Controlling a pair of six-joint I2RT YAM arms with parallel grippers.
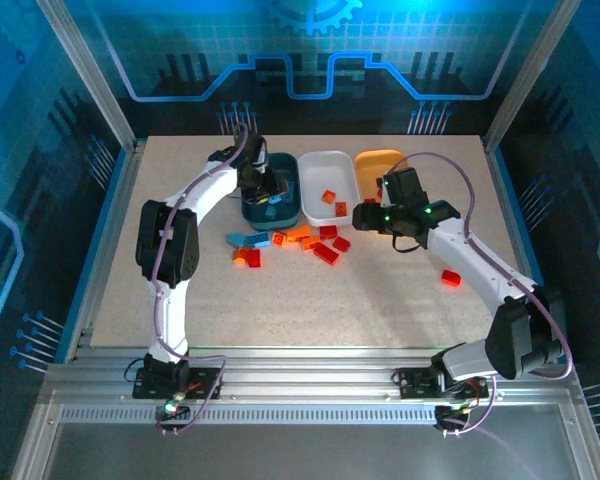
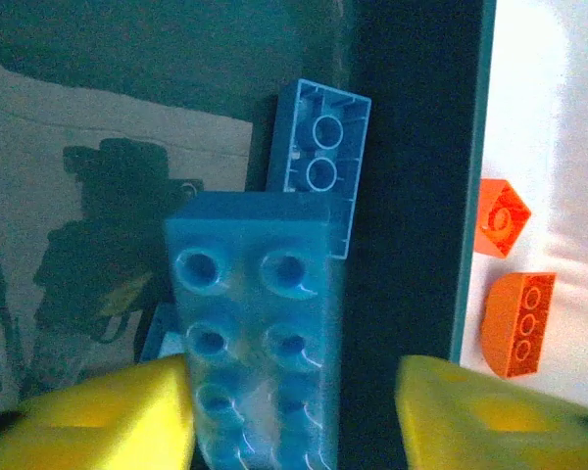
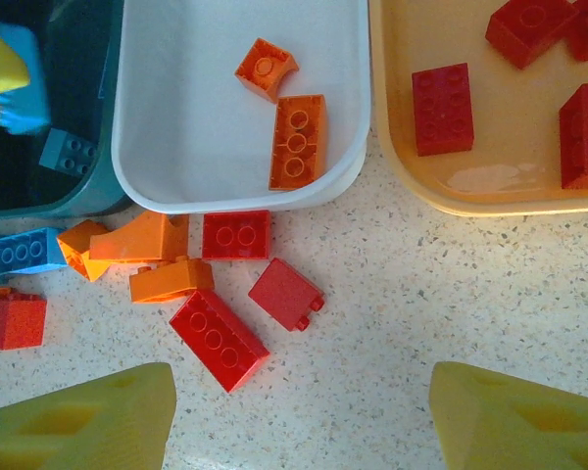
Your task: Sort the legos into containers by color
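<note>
My left gripper hangs over the dark teal container. Its jaws are open around a long light blue lego: the left finger is against it and the right finger stands apart. Another blue lego lies in that tub. The white container holds two orange legos, and the yellow-orange container holds several red ones. My right gripper is open above the table, just short of loose red legos, orange legos and a blue lego.
A lone red lego lies on the table by the right arm. The loose pile sits in front of the teal and white tubs. Metal frame posts and blue panels ring the table.
</note>
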